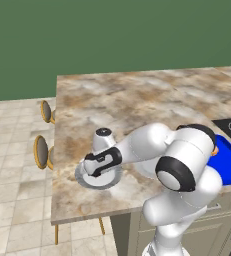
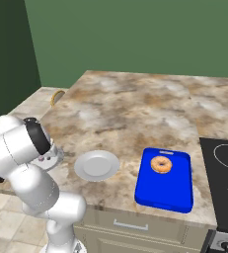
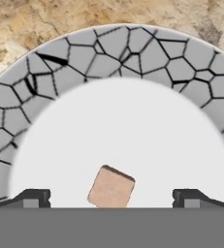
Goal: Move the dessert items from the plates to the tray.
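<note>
While poised low over the dark-rimmed plate [image 3: 108, 63], fingers [image 3: 33, 197] spread wide with the brownish morsel [image 3: 111, 187] between them, touching neither.

Across the marbled counter [image 2: 135, 104], largest first: blue tray [image 2: 172, 190] near the front edge beside the black stovetop [image 2: 224, 183], carrying the glazed donut [image 2: 161, 164] at its far end; just left of it, apart, the plain white plate [image 2: 96, 165]; farther left, by the counter's corner, the crackle-rimmed plate under the gripper [image 3: 111, 198]. Small squarish morsel resting on that plate's white centre, midway between the open tips, gripping nothing.
</note>
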